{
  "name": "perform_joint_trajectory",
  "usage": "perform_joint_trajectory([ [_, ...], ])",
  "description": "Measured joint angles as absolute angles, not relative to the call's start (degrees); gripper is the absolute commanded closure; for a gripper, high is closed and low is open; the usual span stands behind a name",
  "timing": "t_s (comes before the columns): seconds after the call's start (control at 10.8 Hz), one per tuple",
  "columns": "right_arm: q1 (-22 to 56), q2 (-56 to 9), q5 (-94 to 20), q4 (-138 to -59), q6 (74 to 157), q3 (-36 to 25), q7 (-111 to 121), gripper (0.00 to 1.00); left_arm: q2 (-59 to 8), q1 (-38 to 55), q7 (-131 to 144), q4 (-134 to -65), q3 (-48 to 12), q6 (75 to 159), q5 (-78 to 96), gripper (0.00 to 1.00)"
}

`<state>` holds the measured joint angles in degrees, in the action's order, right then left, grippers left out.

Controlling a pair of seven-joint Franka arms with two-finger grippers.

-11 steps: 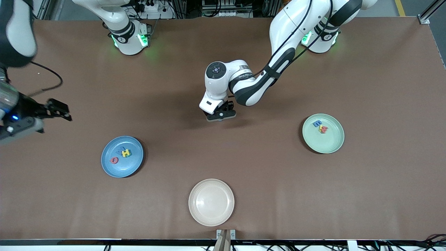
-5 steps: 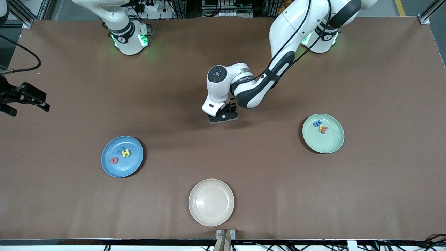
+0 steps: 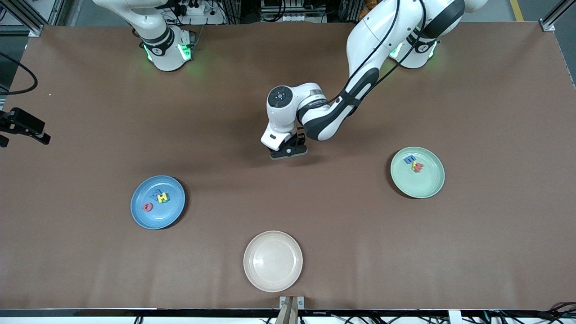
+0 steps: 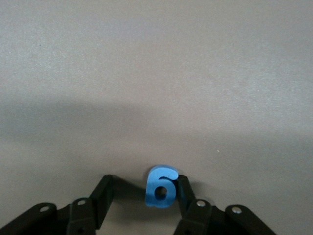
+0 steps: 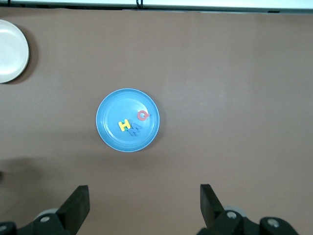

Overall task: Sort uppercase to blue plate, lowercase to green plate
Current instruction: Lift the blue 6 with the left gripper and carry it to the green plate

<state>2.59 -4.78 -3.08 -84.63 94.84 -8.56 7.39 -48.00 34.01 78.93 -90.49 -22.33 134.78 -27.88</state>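
Note:
My left gripper (image 3: 288, 152) is low over the table's middle, open. In the left wrist view (image 4: 143, 186) the blue g (image 4: 161, 187) lies on the table between the jaws, against one finger (image 4: 185, 192) and apart from the other. The front view hides the g. The blue plate (image 3: 140, 217) holds the red Q (image 3: 147, 206), yellow H (image 3: 163, 197) and blue A (image 3: 155, 193). The green plate (image 3: 425, 186) holds the blue m (image 3: 409, 159) and red w (image 3: 418, 167). My right gripper (image 3: 38, 132) is open and empty, high at the right arm's end; its wrist view (image 5: 143, 198) looks down on the blue plate (image 5: 111, 104).
A cream-white plate (image 3: 273, 261), empty, sits near the table's front edge, nearer to the front camera than the left gripper. It also shows at the edge of the right wrist view (image 5: 10, 51). Bare brown table lies between the plates.
My right arm has drawn back toward its end of the table, almost out of the front view. My left gripper has shifted and turned slightly over the g.

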Motion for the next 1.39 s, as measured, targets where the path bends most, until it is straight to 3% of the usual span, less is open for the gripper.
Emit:
perform_joint_trajectory([
  [0.37, 3.1, -5.2, -3.2, -84.6, 94.7, -8.6, 6.6, 0.0, -48.0, 34.2, 78.9, -90.2, -22.3, 134.8, -28.0, 0.61],
  [0.74, 3.4, -5.1, -3.7, -84.6, 94.5, -8.0, 3.2, 0.0, -48.0, 34.4, 78.8, -90.0, -22.3, 134.8, -28.0, 0.73],
  [1.11, -1.5, -4.9, -3.7, -84.8, 93.6, -1.7, 1.3, 0.0, -48.0, 34.5, 78.7, -90.0, -22.3, 134.7, -28.5, 0.97],
  [1.39, -1.8, -4.9, -3.7, -84.8, 93.0, -1.3, 1.2, 0.0, -48.0, 34.5, 78.7, -90.0, -22.3, 134.7, -28.7, 1.0],
])
